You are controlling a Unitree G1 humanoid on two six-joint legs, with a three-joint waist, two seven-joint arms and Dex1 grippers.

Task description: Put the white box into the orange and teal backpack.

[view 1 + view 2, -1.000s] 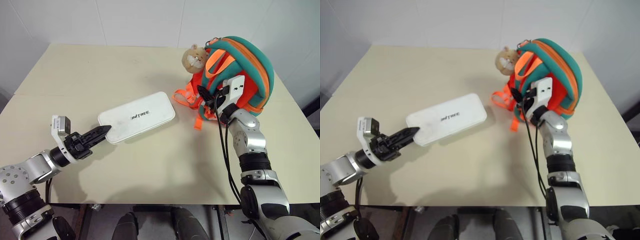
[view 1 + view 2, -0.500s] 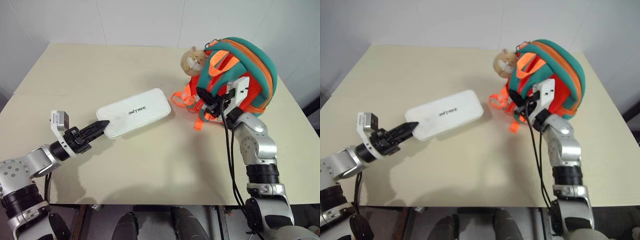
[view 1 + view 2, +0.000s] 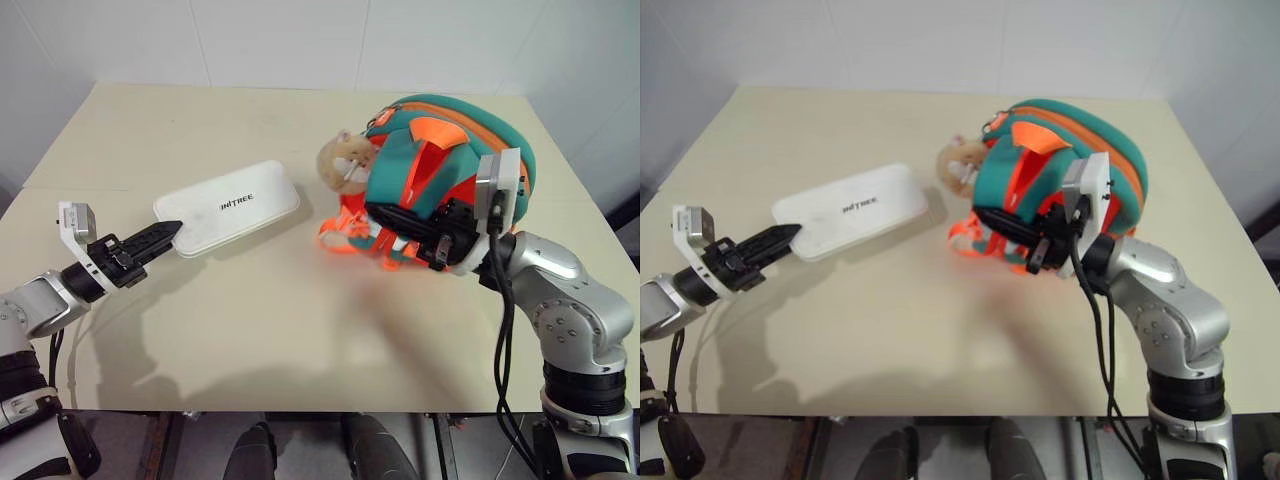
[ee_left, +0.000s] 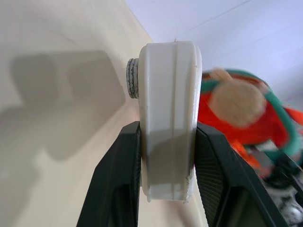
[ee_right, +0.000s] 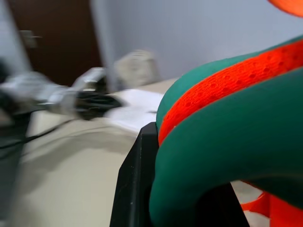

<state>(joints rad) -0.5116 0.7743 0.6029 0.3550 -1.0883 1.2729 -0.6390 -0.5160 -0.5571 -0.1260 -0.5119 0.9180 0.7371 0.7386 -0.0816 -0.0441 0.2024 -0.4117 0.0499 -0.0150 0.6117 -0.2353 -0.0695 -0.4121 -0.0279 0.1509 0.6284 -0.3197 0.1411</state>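
Observation:
The white box (image 3: 227, 207) is held level a little above the table with "UNITREE" lettering on top. My left gripper (image 3: 165, 235) is shut on its near left end. The left wrist view shows the box's edge (image 4: 168, 94) clamped between both fingers (image 4: 120, 179). The orange and teal backpack (image 3: 450, 140) is right of the box, tilted toward it, its tan hamster charm (image 3: 345, 162) hanging close to the box's far end. My right gripper (image 3: 392, 220) points left and is shut on a teal strap (image 5: 227, 156) with orange webbing at the backpack's front.
The beige table (image 3: 300, 330) extends from the front edge near me to a white wall behind. Loose orange webbing straps (image 3: 345, 232) trail on the table under the backpack. A black cable (image 3: 500, 330) hangs along my right arm.
My right gripper has pulled the backpack left and nearer, tipping it over toward the box. My left gripper has shifted left, carrying the box with it.

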